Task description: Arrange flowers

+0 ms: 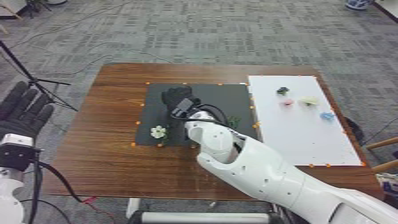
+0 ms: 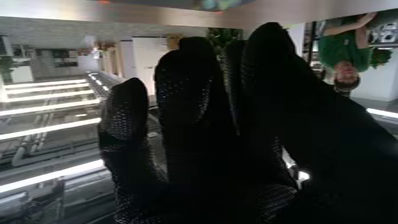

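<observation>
Over the dark mat [image 1: 229,96] with the right hand [image 1: 178,94]: looks released, fingers loosely extended. Just nearer the robot, on to the white flower [image 1: 158,131], lying on the mat; right of the hand, greenery [image 1: 234,121] there too. Looks like early work; farther right, on the white board [image 1: 302,142], still to arrange: pink flower [image 1: 287,102], cream flower [image 1: 308,100], blue flower [image 1: 327,116], dark-green sprig [image 1: 282,90].
</observation>
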